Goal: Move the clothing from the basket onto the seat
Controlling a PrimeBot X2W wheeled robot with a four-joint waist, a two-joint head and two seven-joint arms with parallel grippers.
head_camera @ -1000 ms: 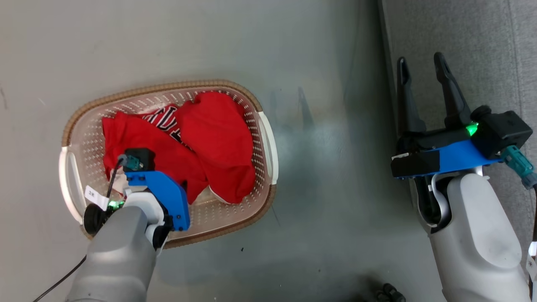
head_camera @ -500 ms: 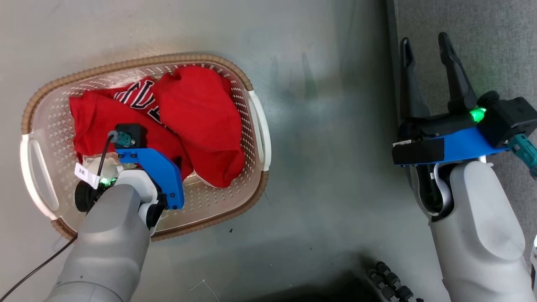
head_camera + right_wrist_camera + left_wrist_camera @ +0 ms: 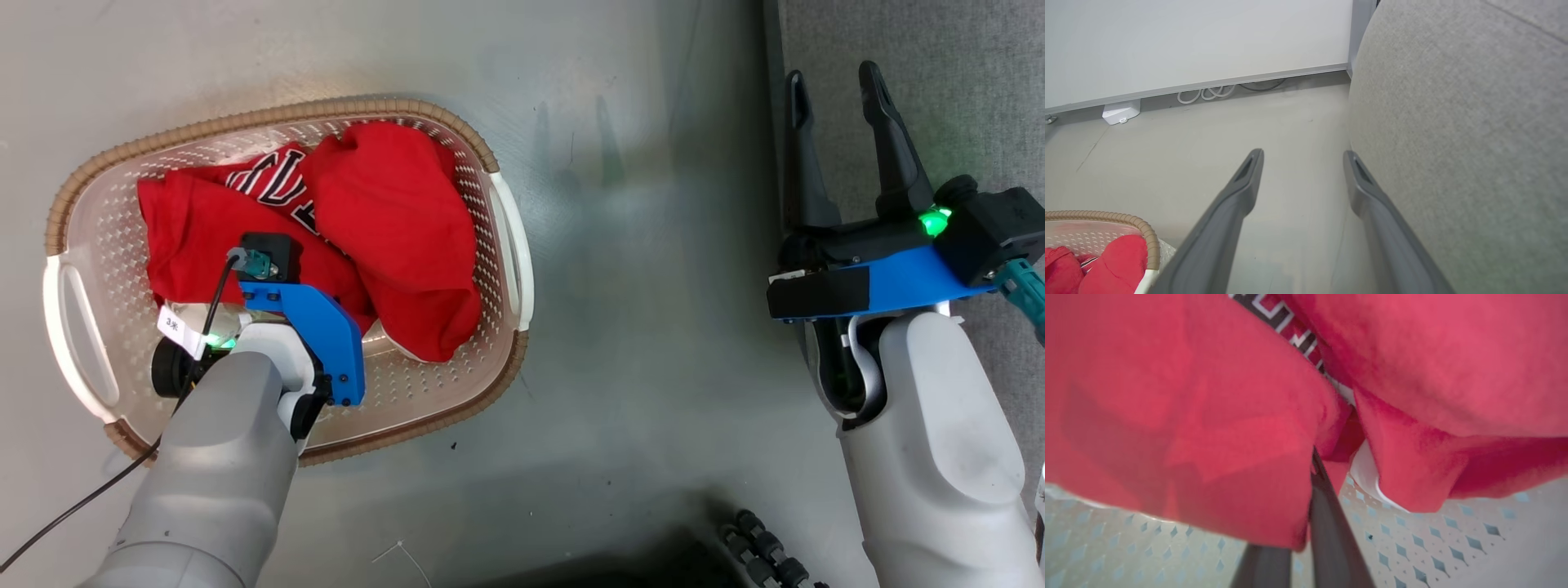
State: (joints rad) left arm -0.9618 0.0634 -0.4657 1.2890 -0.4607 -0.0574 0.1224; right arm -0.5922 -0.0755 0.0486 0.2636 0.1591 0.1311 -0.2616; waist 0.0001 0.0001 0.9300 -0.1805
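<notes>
Red clothing (image 3: 392,220) lies crumpled in the cream basket (image 3: 269,116) on the floor; one piece shows black-and-white lettering. My left arm's wrist (image 3: 277,327) reaches down into the basket and hides its fingers in the head view. In the left wrist view my left gripper (image 3: 1312,457) has its dark fingers (image 3: 1331,531) drawn together, shut on a fold of the clothing (image 3: 1208,416) just above the perforated basket floor (image 3: 1412,539). My right gripper (image 3: 833,75) (image 3: 1302,154) hangs open and empty at the edge of the grey seat (image 3: 963,82) (image 3: 1453,122).
Grey floor (image 3: 637,286) separates the basket from the seat. A black cable (image 3: 73,514) trails from my left arm. A dark ribbed object (image 3: 767,555) lies at the bottom. White cables (image 3: 1208,92) and a small white box (image 3: 1120,112) sit along the wall.
My left gripper has closed on the red fabric. The head view shifted a little, so the basket sits further left. The right arm has stayed open and moved down a little.
</notes>
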